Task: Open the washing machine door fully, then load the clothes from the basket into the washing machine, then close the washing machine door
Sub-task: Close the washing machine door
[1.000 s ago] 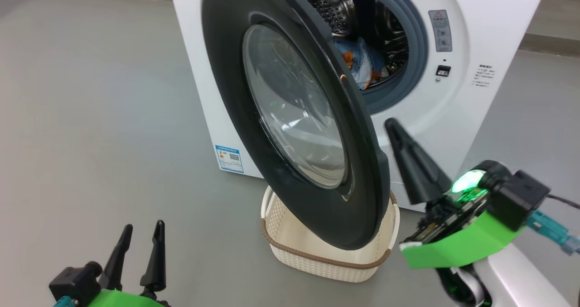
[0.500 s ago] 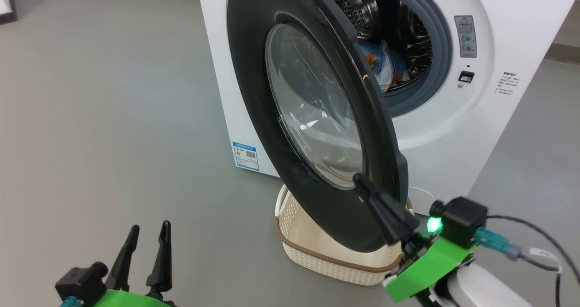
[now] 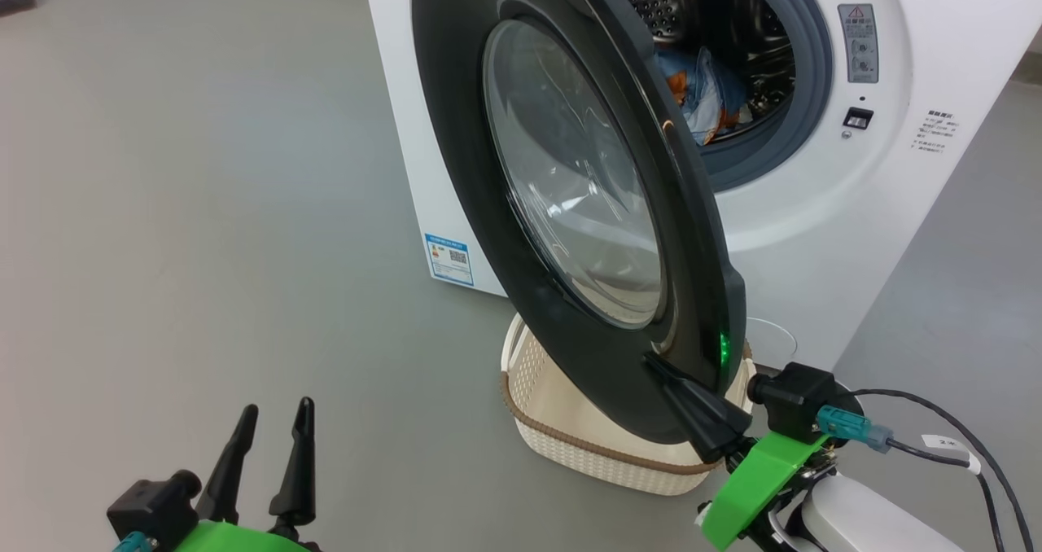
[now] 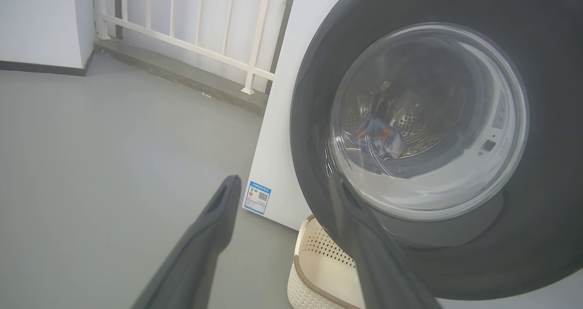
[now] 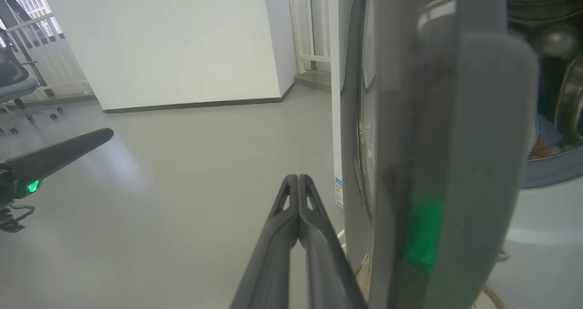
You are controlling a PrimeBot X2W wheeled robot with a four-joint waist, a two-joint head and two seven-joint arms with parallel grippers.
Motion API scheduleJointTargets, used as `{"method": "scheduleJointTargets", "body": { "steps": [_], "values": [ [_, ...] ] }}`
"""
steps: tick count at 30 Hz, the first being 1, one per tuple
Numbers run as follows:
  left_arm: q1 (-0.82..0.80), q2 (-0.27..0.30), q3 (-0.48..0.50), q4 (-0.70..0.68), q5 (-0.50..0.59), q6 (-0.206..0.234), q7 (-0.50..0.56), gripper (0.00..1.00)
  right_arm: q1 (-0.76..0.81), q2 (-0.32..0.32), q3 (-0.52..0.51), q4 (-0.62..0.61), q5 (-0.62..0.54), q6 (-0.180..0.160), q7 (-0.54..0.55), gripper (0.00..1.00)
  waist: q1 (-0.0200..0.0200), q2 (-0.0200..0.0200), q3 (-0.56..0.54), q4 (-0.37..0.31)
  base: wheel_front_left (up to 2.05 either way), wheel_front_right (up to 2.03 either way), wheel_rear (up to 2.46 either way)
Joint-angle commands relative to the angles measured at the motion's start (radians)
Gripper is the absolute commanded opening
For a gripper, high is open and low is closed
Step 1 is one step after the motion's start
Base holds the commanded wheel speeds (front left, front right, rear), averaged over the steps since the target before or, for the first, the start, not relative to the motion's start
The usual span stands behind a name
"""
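Right gripper (image 3: 655, 366), fingers pressed together, has swung to door's (image 3: 456, 129) lower rim at lower right, clothes (image 3: 700, 96) loaded, closing push likely next; left gripper (image 3: 277, 407) spread wide.

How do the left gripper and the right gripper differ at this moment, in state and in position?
The left gripper is open; the right gripper is shut. The left gripper hangs over the floor, apart from the washing machine door; the right gripper lies beside that door's lower rim. Both hold nothing.

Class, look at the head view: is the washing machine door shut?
No, the door stands swung out from the washing machine, leaving the clothes inside in plain sight.
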Motion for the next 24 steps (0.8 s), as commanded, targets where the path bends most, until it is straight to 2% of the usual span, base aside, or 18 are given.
{"method": "scheduleJointTargets", "body": {
  "steps": [1, 10, 24],
  "values": [
    [-0.037, 0.019, 0.026, -0.022, -0.009, -0.002, -0.009, 1.00, -0.039, -0.011, 0.014, -0.003, 0.012, 0.004, -0.005, 0.00, 0.0000, 0.0000, 0.008, -0.001, 0.00, 0.00, 0.00],
    [-0.050, 0.022, 0.024, -0.029, -0.013, -0.002, -0.009, 1.00, -0.078, -0.036, 0.006, 0.044, 0.031, 0.004, -0.005, 0.00, 0.0000, 0.0000, 0.047, -0.011, 0.00, 0.00, 0.00],
    [-0.104, 0.036, 0.009, -0.045, -0.019, -0.002, -0.009, 1.00, -0.179, -0.121, -0.121, 0.099, 0.023, 0.004, -0.005, 0.00, 0.0000, 0.0000, 0.187, -0.021, 0.00, 0.00, 0.00]
  ]
}}
